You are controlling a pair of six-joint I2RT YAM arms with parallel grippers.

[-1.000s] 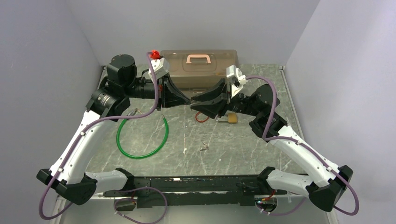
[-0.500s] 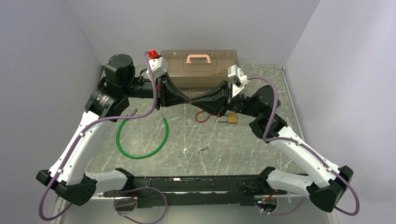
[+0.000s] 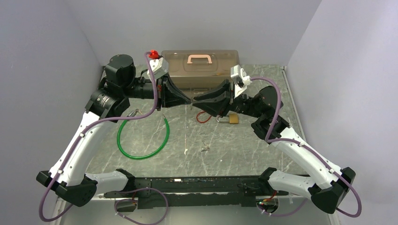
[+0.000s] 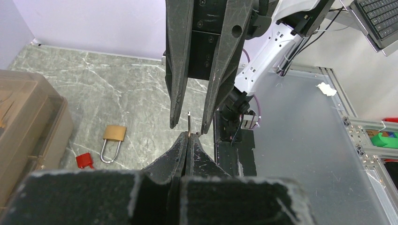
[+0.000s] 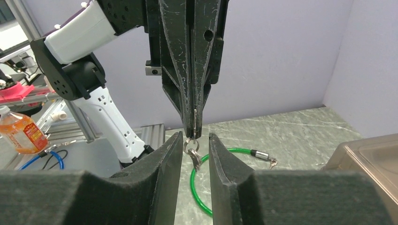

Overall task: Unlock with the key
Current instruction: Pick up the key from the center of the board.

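My left gripper (image 3: pixel 189 100) is shut on the key, a thin silver blade. The key's tip (image 4: pixel 188 122) sticks out past the closed fingertips. In the right wrist view the key (image 5: pixel 195 121) sits between the left fingers, with a small ring and a second key (image 5: pixel 194 155) dangling below. My right gripper (image 5: pixel 195 138) is open, its two pads on either side of the dangling ring, not touching it. Both grippers meet tip to tip above the table. The brass padlock (image 3: pixel 233 119) lies flat on the table below the right gripper and also shows in the left wrist view (image 4: pixel 114 133).
A brown plastic box (image 3: pixel 199 65) with a pink handle stands at the back. A green cable loop (image 3: pixel 141 140) lies left of centre, its silver tip (image 5: pixel 258 155) on the table. A red tag (image 4: pixel 84 161) on red wire lies by the padlock. Small metal bits (image 3: pixel 205 148) lie mid-table.
My right gripper has stayed about where it was, its open fingers around the left gripper's tip. The left gripper has stayed about where it was, still shut on the key.
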